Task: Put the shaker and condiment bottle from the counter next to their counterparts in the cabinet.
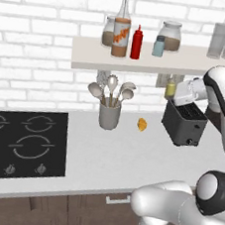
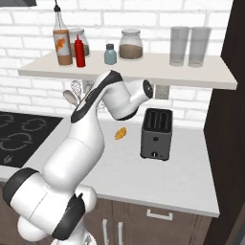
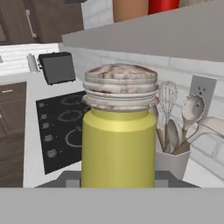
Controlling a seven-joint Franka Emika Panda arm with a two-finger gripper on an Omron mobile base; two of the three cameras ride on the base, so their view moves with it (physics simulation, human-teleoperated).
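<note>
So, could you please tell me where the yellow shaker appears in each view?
Left base view: yellow shaker right of centre, below the shelf, above the toaster.
Right base view: I cannot make it out.
Hand view: centre, close up.
Shared landmark: the shelf.

a dark grey two-slot toaster [image 1: 184, 124] stands on the worktop at the right, below the shelf. to its left a small orange piece of food [image 1: 142, 124] lies by itself on the light surface, apart from the toaster. further left a grey utensil holder [image 1: 109, 115] stands upright near the wall, with spoons, a spatula and a whisk rising out of it. a black four-burner stove [image 1: 21, 143] is set into the surface at the far left, its knobs along the front edge. two lidded glass jars [image 2: 131, 44] of brown contents stand at the back of the shelf, and two empty clear tumblers [image 2: 190, 46] stand side by side near its right end. a wall outlet [image 3: 201, 90] sits on the white brick wall [image 1: 36, 55].
</note>
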